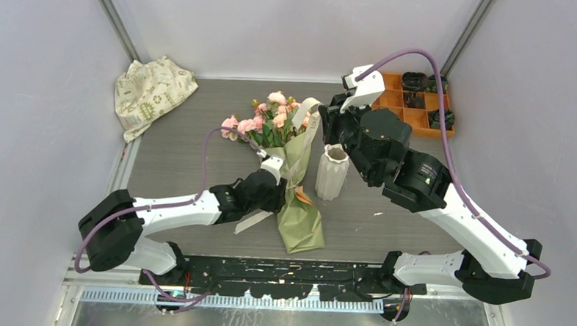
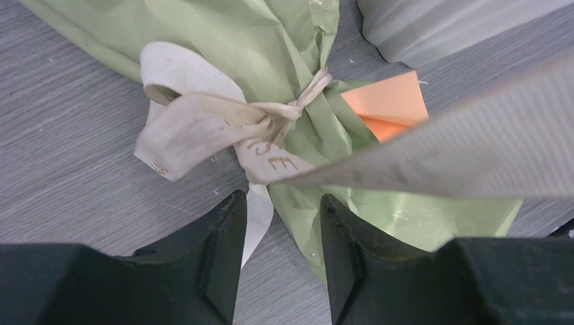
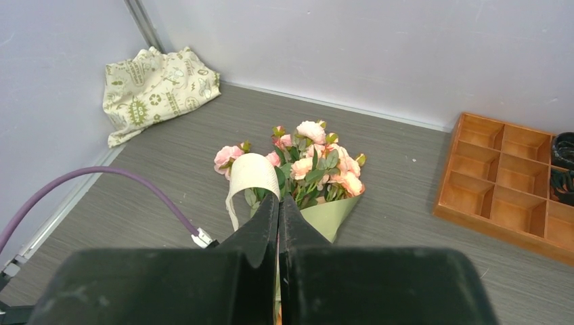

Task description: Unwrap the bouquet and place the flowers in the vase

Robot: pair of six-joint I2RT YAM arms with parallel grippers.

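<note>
Ribbon (image 2: 203, 125) knot intact, bouquet (image 1: 301, 219) wrapped beside vase (image 1: 333, 172); flowers (image 1: 273, 118) not in vase. Right gripper (image 3: 279, 198) pinched on ribbon end, left gripper (image 2: 283, 200) jaws apart. Untying, unwrapping, placing remain for you.

Soft, even, bright light, only faint shadows; the ribbon strip (image 2: 440, 145) right by the left gripper (image 2: 282, 203) is badly blurred.

A grey wood-grain table top (image 1: 191, 148) is closed in by 3 plain pale walls (image 1: 291, 31), with metal posts (image 1: 115, 19) at the 2 far corners. A cream patterned cloth (image 1: 150, 92) lies crumpled far left. An orange compartment tray (image 1: 391, 100) sits far right, holding dark items, perhaps cables. The light is soft and even.
</note>
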